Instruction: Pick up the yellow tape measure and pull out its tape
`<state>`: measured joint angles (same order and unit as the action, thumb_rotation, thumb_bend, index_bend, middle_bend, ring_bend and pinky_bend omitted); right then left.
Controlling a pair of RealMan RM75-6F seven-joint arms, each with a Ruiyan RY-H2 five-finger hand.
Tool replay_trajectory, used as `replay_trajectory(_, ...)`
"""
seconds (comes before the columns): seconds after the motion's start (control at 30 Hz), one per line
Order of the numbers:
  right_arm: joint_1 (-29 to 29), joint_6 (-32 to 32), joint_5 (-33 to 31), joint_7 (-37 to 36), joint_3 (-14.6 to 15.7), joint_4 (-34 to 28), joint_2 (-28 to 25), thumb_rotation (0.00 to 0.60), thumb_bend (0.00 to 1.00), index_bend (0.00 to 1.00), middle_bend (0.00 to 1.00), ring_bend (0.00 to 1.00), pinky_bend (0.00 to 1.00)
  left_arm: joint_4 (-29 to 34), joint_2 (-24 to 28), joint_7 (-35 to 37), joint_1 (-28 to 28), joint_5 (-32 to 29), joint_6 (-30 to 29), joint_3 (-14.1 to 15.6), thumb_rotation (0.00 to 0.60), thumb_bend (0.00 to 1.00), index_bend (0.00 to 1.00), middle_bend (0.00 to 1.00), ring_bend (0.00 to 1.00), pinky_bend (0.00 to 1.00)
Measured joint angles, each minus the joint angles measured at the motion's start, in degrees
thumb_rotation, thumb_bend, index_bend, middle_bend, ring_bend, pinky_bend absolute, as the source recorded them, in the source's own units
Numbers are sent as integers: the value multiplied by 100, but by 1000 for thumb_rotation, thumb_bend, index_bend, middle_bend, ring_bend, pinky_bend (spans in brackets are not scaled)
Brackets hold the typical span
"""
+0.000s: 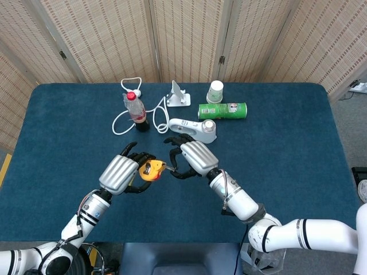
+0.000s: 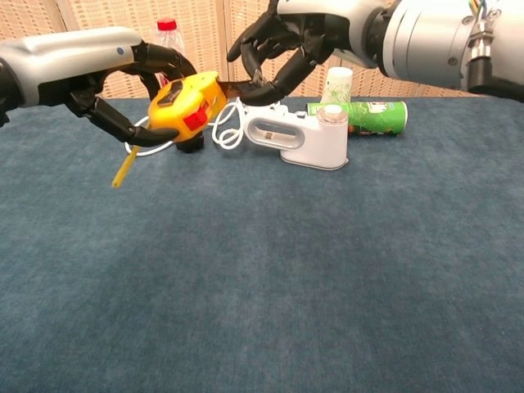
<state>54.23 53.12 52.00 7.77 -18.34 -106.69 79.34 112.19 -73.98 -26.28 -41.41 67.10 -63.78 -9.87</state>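
Observation:
The yellow tape measure, with a red button on its side, is held above the blue table in my left hand, whose fingers wrap around its body. A yellow wrist strap dangles below it. My right hand is just to the right of it. Its thumb and a finger pinch the tip of the tape, and a short dark length shows between case and fingers. The other fingers of that hand are spread.
Behind the hands lie a white handheld device, a green can on its side, a paper cup, a white stand, a red-capped bottle and a looped white cable.

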Motion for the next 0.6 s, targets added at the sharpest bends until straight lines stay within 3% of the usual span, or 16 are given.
replay_trajectory(0.33, -88, 171, 78, -42, -5, 38, -11, 600, 321, 772, 274, 257, 93, -347, -96, 282, 112, 59, -18, 124, 468, 387, 504, 463, 393, 95)
replay_trajectory(0.6, -262, 262, 242, -159, 35, -17, -166, 600, 419, 810, 302, 272, 95, -800, -124, 697, 299, 133, -36, 242, 472, 392, 505, 466, 395, 95)
